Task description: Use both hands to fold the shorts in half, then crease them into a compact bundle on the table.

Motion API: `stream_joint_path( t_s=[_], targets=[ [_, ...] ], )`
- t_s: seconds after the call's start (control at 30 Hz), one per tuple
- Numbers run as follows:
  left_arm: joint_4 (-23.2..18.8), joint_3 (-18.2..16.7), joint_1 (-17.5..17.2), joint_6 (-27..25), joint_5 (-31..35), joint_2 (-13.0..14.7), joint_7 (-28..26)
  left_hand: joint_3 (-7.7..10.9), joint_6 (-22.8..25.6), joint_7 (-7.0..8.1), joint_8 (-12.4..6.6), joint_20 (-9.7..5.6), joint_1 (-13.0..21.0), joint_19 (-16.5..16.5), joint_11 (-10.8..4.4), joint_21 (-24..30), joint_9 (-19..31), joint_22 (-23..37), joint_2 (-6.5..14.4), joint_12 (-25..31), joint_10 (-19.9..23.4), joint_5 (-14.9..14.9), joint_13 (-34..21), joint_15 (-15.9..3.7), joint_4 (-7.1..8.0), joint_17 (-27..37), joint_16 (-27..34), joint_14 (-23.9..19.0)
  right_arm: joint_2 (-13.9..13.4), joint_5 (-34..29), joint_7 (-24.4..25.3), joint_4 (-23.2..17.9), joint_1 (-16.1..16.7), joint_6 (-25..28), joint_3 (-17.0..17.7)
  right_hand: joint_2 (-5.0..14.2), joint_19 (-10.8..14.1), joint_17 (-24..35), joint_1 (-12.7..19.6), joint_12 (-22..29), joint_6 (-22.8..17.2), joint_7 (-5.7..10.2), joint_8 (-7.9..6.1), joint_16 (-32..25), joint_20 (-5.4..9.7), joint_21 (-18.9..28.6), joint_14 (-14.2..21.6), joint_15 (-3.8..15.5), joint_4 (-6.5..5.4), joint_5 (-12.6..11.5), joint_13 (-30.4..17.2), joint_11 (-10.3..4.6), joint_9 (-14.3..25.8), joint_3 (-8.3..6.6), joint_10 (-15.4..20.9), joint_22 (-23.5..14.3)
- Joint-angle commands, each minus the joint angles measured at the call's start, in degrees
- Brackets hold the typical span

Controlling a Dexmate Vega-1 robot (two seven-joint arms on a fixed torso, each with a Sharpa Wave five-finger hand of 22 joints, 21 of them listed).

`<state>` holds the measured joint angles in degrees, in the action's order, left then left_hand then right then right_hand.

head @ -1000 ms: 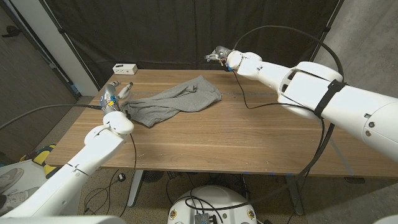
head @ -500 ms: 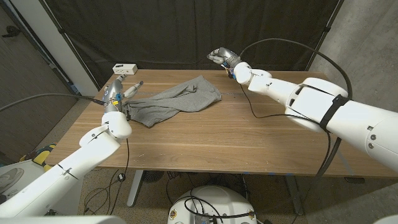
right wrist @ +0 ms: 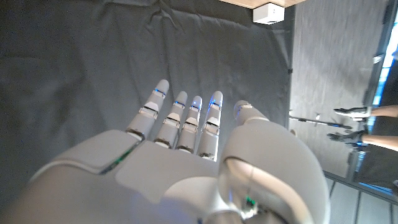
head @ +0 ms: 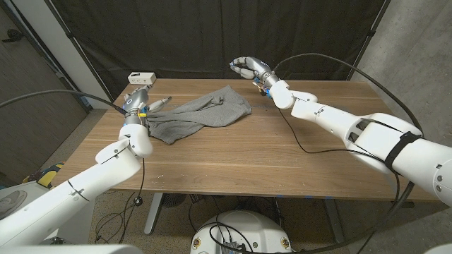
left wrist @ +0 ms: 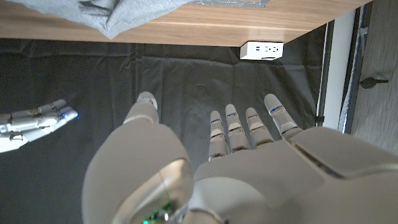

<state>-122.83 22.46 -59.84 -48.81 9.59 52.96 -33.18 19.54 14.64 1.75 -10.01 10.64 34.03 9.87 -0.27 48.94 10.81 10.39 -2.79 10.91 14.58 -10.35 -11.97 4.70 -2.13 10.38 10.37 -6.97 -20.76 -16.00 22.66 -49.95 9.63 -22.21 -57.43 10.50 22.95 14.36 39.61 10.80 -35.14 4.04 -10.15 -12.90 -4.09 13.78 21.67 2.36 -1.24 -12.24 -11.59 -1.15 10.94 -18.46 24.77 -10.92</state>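
Both hands are empty, fingers loosely apart: left hand (head: 138,104) just beside the rumpled grey shorts (head: 198,114) mid-worktop (head: 282,155), right hand (head: 248,70) above the far edge. I'd grab opposite ends, flatten first, then fold.

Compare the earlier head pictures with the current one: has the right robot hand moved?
Yes. The right robot hand has drifted a little nearer the robot, closing on the shorts' far corner, and it is raised above the wood.
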Motion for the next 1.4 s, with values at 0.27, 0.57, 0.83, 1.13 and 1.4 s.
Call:
stream_joint_path(
  t_s=[0.27, 0.57, 0.83, 1.13, 1.4],
  targets=[
    [-5.26, 15.87, 13.79, -18.89, 7.31, 5.58, 15.91, -1.43, -0.56, 0.04, -0.68, 1.44, -0.48, 2.14, 0.05, -1.59, 0.11, 0.02, -2.42, 0.30, -1.46, -0.77, -0.10, 0.94, -0.53, 0.13, -0.13, 2.40, -7.05, -11.35, 1.34, -15.34, 9.41, 0.91, 5.95, -0.36, 0.35, 0.00, 0.51, 0.31, 0.02, 0.27, -0.52, 0.17, -0.09, 0.18, -0.07, 3.28, 0.38, 0.30, -0.10, -0.30, -0.09, -0.96, 0.25, 0.03],
    [-6.92, 26.78, 22.21, -26.74, 11.64, 7.40, 22.07, -3.02, -2.08, -0.67, -0.56, 1.48, -0.10, 2.19, 1.56, -2.71, 0.14, -0.02, -5.06, 0.49, -2.72, -1.94, -0.11, 2.00, -1.61, 0.13, 0.18, 3.69, -8.24, -14.66, 0.43, -17.36, 11.47, 0.30, 6.48, -0.15, 0.18, -0.04, 0.62, 0.33, 0.03, 0.52, -0.69, 0.24, -0.08, 0.03, -0.23, 3.59, 0.62, 0.50, -0.07, -1.04, -0.12, -1.79, 0.22, 0.08],
    [-7.59, 33.54, 27.55, -30.37, 12.77, 8.47, 25.47, -4.06, -5.21, -0.84, -0.01, 1.51, 0.66, 1.43, 3.21, -3.42, 0.11, -0.01, -5.99, 0.52, -3.62, -3.03, 0.09, 3.11, -2.35, 0.01, 0.52, 3.56, -8.18, -15.44, -3.41, -17.65, 12.24, 0.59, 6.10, -0.16, -0.65, 0.30, -1.28, 0.00, 2.23, 1.80, -0.14, 0.50, 1.32, -0.45, -1.68, 3.47, -0.58, 1.15, 0.03, -0.84, -0.19, -2.29, -1.05, 0.15],
    [-7.62, 36.38, 29.94, -31.05, 12.16, 8.84, 27.96, -7.24, -14.66, -1.80, 0.36, 1.57, -0.07, 1.06, 3.10, -6.39, -0.47, -0.25, -5.89, -0.67, -10.89, -4.91, 1.04, 2.45, -2.29, -0.36, 0.34, 3.94, -7.75, -14.19, -7.87, -18.31, 12.83, 1.91, 6.36, -0.63, -3.27, -0.13, -5.51, -0.51, 6.76, 3.79, 0.26, 1.92, 3.07, -1.63, -6.35, 3.57, -2.80, 1.51, 0.32, -1.66, -0.29, -2.13, -4.73, 0.35],
    [-7.34, 36.39, 29.67, -31.18, 10.40, 8.35, 27.26, -8.31, -17.37, -2.24, 0.07, 1.33, -1.84, -1.42, 2.72, -6.81, -0.53, -0.26, -4.75, -0.26, -12.32, -5.14, 1.26, 2.63, -1.16, -0.34, 0.29, 4.47, -7.72, -15.83, -9.94, -19.75, 13.38, 5.12, 5.71, -0.68, -3.91, -0.58, -6.64, -0.47, 8.84, 4.25, 0.45, 2.13, 3.47, -1.90, -7.51, 3.47, -3.32, 1.48, 0.43, -1.49, -0.30, -2.29, -5.67, 0.44]
  ],
)
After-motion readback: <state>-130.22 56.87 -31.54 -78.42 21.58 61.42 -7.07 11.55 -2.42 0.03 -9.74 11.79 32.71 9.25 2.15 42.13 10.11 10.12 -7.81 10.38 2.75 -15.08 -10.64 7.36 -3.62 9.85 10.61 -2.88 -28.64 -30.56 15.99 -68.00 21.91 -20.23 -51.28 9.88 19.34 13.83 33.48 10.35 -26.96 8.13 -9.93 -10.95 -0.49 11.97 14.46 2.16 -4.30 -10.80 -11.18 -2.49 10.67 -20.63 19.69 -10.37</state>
